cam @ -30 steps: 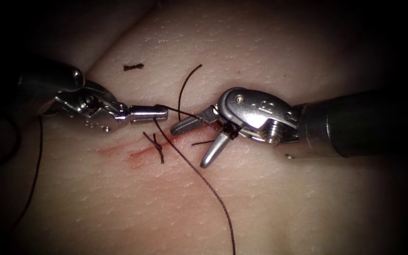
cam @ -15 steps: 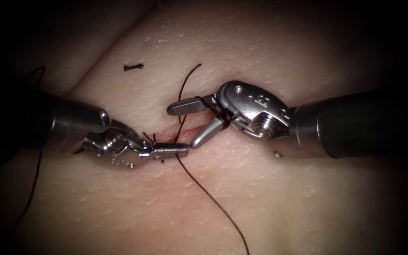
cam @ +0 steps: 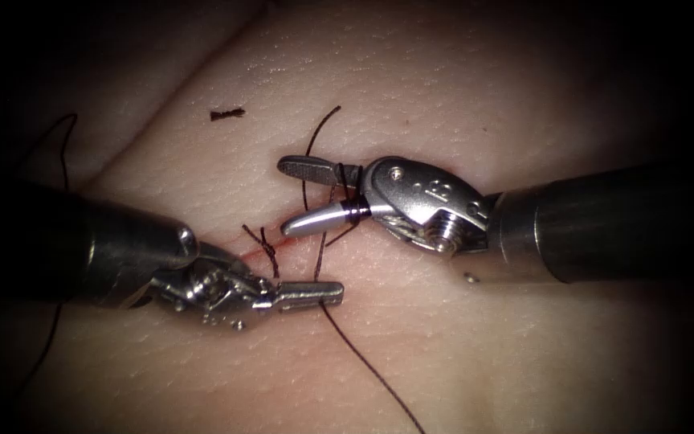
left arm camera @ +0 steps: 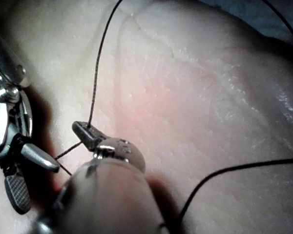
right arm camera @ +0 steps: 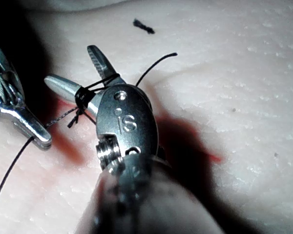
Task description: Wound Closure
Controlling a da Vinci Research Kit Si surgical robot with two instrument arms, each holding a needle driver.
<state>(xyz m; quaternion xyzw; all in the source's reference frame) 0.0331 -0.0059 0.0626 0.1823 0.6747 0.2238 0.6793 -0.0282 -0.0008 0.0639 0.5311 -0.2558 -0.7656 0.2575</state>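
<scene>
The tissue (cam: 459, 354) is the pale, pebbled surface carrying everything. Its cut (cam: 263, 247) runs slantwise, rimmed with red fluid (cam: 244, 255). Dark thread (cam: 367, 366) trails across the tissue below the cut, a knotted stitch (cam: 267, 245) sits on it, and 1 cut end of thread (cam: 226, 114) lies apart above.

Tissue (cam: 459, 96) is seen pale pinkish-beige with fine pebbled skin texture. Cut (cam: 283, 241) is marked by red fluid (cam: 263, 251). Thread (cam: 363, 362) is rendered dark brown-black. Both tools are finished in bright silver metal, with dark shafts.
</scene>
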